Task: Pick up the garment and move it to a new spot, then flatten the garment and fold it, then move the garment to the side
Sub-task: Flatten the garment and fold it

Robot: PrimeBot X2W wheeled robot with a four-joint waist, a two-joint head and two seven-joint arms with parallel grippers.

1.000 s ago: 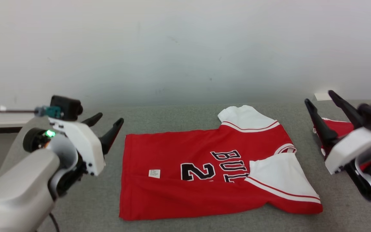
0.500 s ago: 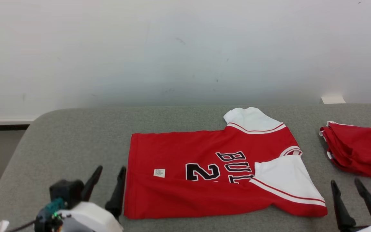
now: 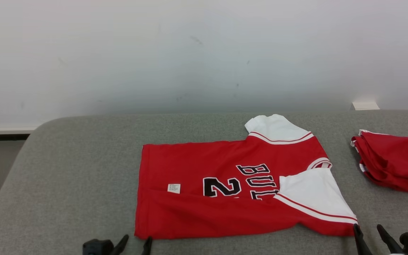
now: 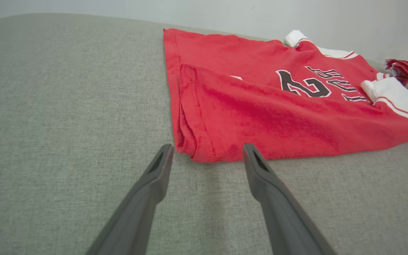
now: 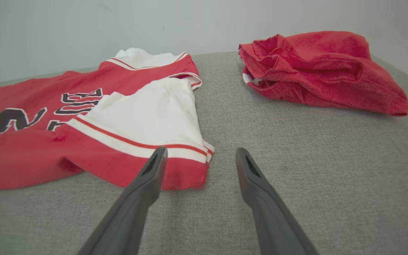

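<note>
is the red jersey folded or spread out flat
Partly folded: on the jersey, the near edge and white sleeve lie doubled over the front.

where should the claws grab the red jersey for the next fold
Probably the two near corners of the jersey, from the robot's side, low: left claw on the folded hem corner, right claw on the sleeve corner. Both lie layered and slightly raised.

- Right gripper [image 5: 201, 151], fingers spread and empty, over grey surface [image 5: 296, 159].
- Red jersey [image 5: 83, 117] — sleeve hem by one fingertip.
- Crumpled red cloth [image 5: 317, 67] ahead, right of jaws.
</note>
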